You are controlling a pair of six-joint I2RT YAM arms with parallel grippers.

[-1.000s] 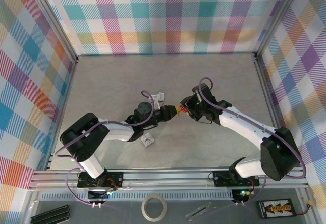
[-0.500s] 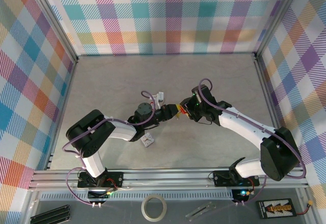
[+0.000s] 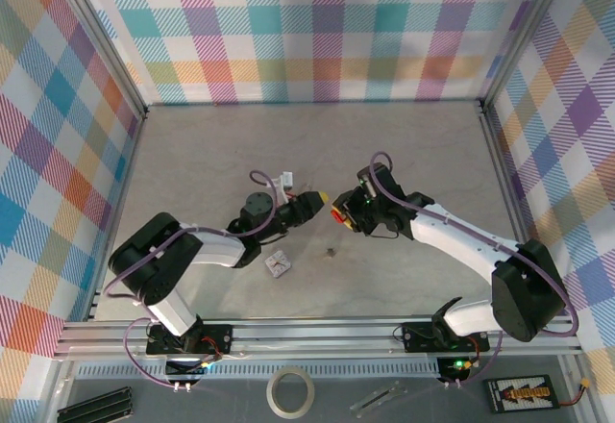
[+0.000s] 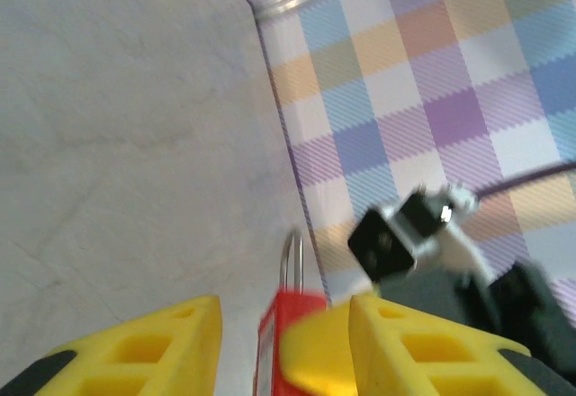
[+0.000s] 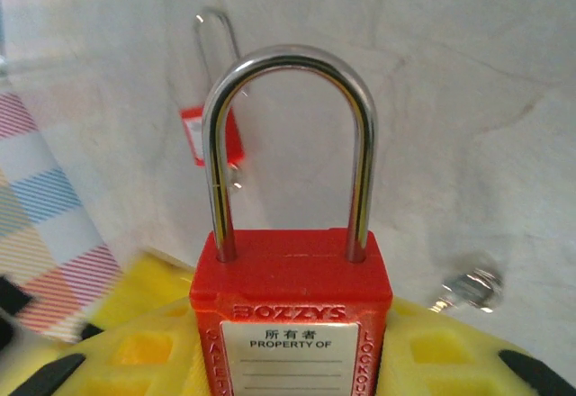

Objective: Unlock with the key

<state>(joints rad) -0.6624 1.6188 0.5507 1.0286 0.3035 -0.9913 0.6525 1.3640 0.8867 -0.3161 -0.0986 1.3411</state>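
The red padlock (image 5: 292, 292) stands upright between my right gripper's (image 5: 292, 346) yellow fingers, which are shut on its body. Both legs of its steel shackle (image 5: 288, 63) sit in the body. In the top view the right gripper (image 3: 342, 215) holds the padlock (image 3: 334, 214) above mid-table. The small metal key (image 3: 330, 250) lies loose on the table below it, and the key (image 5: 468, 288) shows to the padlock's right in the right wrist view. My left gripper (image 3: 314, 198) is just left of the padlock, open and empty. Between its spread fingers (image 4: 283, 315) the padlock (image 4: 274, 337) shows.
A small white block (image 3: 279, 263) lies on the table near the left forearm. A second small red padlock (image 5: 211, 135) appears farther off on the table in the right wrist view. Plaid walls (image 3: 327, 29) close the table on three sides.
The left gripper opened and drew back to the left, away from the padlock. The key it held at the lock now lies on the table. The right gripper kept its grip.
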